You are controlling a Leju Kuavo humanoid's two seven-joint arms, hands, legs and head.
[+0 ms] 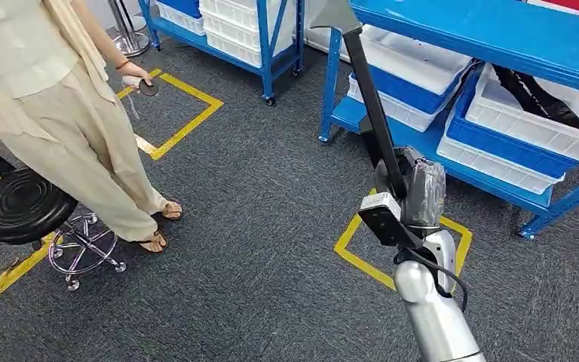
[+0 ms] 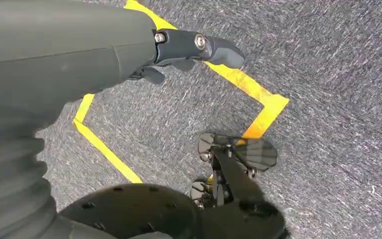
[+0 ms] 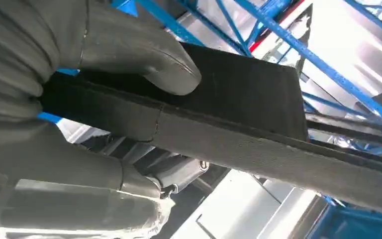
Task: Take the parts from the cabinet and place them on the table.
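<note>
Right robot hand (image 1: 411,188) grips a long black strip part (image 1: 369,98), raised upright in front of the blue cabinet (image 1: 497,38); in the right wrist view the grey thumb (image 3: 144,55) presses on the flat face of the part; white bins (image 1: 528,121) sit on the cabinet's lower shelf; left robot hand (image 2: 189,50) hangs over the grey carpet (image 1: 256,226) beside a yellow tape square (image 2: 258,99), fingers loosely apart and holding nothing; a person (image 1: 68,98) stands by a black stool (image 1: 22,204).
</note>
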